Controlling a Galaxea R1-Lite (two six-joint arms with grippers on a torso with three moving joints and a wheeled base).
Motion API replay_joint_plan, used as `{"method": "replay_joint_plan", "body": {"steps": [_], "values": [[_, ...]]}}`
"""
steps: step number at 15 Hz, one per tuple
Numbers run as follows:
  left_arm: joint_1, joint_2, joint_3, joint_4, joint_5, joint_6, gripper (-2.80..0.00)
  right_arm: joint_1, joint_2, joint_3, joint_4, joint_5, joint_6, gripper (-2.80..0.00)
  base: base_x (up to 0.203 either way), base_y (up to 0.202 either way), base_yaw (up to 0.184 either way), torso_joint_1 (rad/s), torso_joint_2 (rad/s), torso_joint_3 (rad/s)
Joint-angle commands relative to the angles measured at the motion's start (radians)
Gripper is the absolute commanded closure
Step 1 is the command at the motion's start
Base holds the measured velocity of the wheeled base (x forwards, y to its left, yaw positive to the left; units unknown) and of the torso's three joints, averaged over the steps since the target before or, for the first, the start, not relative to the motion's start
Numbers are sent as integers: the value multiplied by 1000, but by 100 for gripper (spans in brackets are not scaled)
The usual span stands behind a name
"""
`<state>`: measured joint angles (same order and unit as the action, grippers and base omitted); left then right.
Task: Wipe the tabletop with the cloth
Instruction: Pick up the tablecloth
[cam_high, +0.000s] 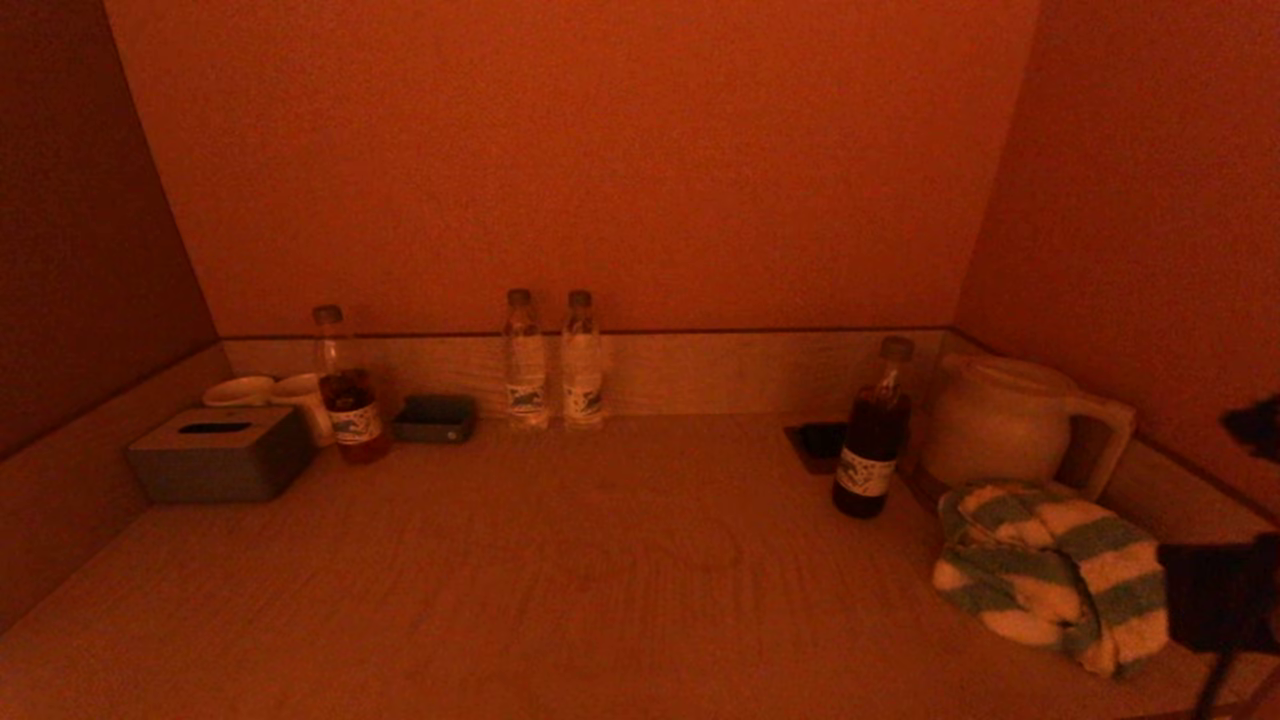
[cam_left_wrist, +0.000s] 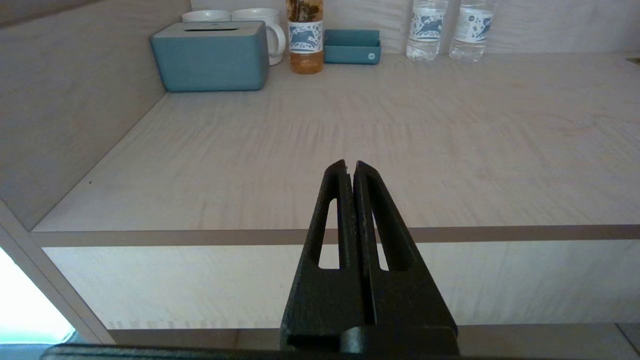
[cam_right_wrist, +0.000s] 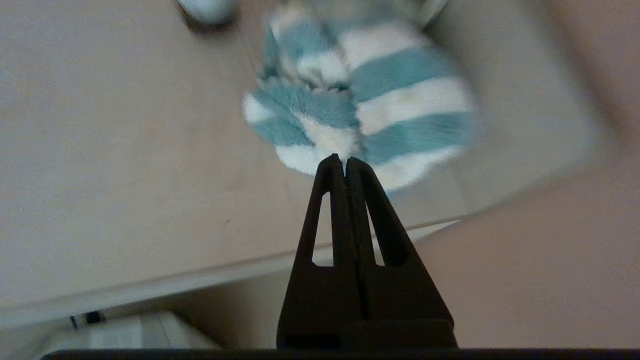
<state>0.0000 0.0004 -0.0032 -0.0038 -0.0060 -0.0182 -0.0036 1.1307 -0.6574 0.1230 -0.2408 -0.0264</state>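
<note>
The blue-and-white striped cloth (cam_high: 1050, 570) lies bunched on the pale wooden tabletop (cam_high: 600, 560) at the front right, just in front of a jug. My right gripper (cam_high: 1175, 598) is at the cloth's right side. In the right wrist view its fingers are shut and empty (cam_right_wrist: 346, 159), the tips just short of the cloth (cam_right_wrist: 380, 95). My left gripper (cam_left_wrist: 349, 163) is shut and empty, held in front of the tabletop's (cam_left_wrist: 400, 140) front edge on the left side; it is out of the head view.
A white jug (cam_high: 1000, 420) and a dark tea bottle (cam_high: 872, 440) stand behind the cloth, beside a dark coaster (cam_high: 815, 440). Two water bottles (cam_high: 555, 360) stand at the back wall. Back left are a tissue box (cam_high: 215, 455), mugs (cam_high: 300, 395), another tea bottle (cam_high: 345, 390) and a small tray (cam_high: 435, 418).
</note>
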Motion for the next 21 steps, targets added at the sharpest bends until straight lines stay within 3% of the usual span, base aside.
{"method": "replay_joint_plan", "body": {"steps": [1, 3, 8, 9, 16, 21], "values": [[0, 0, 0, -1, 0, 0, 0, 7, 359, -49, -84, -109, 26, 0, 0, 0, 0, 0, 0, 0], [0, 0, 0, -1, 0, 0, 0, 16, 494, -110, -125, -185, 54, 0, 0, 0, 0, 0, 0, 0], [0, 0, 0, -1, 0, 0, 0, 31, 753, -178, -169, -266, 96, 0, 0, 0, 0, 0, 0, 0], [0, 0, 0, -1, 0, 0, 0, 29, 774, -183, -170, -267, 100, -280, 0, 0, 0, 0, 0, 0], [0, 0, 0, -1, 0, 0, 0, 27, 763, -183, -170, -268, 115, -280, 0, 0, 0, 0, 0, 0], [0, 0, 0, -1, 0, 0, 0, 40, 640, -168, -163, -267, 126, -280, 0, 0, 0, 0, 0, 0]]}}
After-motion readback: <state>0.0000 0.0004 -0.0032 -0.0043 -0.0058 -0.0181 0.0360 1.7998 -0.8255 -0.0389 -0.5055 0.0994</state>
